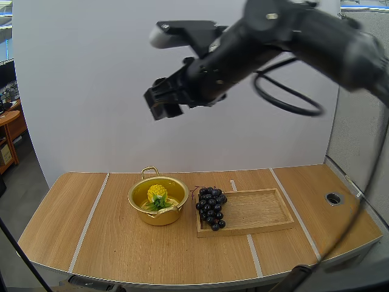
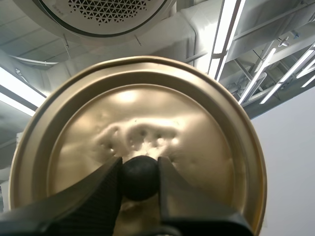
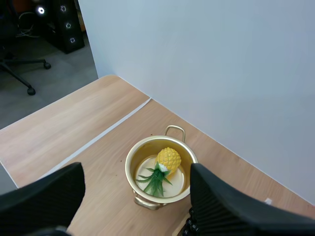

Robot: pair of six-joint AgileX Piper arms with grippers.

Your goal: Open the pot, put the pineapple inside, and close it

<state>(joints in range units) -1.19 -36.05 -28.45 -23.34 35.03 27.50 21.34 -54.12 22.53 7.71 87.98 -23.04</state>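
Left claw (image 2: pixel 140 178): its 2 black fingers (image 2: pixel 98 194) are clamped on the black knob (image 2: pixel 140 169) of the gold lid (image 2: pixel 147 113), with the lid's domed top turned toward the wrist camera. Right claw (image 1: pixel 163 104): fingers apart, gripping nothing, raised high above the bench (image 1: pixel 109 243); the right wrist view shows the pot (image 1: pixel 161 219) between them. The pot stands uncovered on the bench, just beside the wooden tray (image 1: pixel 261 210). The pineapple (image 1: pixel 157 194) lies inside the pot, yellow body toward the rear handle, green leaves toward the front handle. 1 bunch of grapes (image 1: pixel 211 208) rests on the tray's end nearest the pot.
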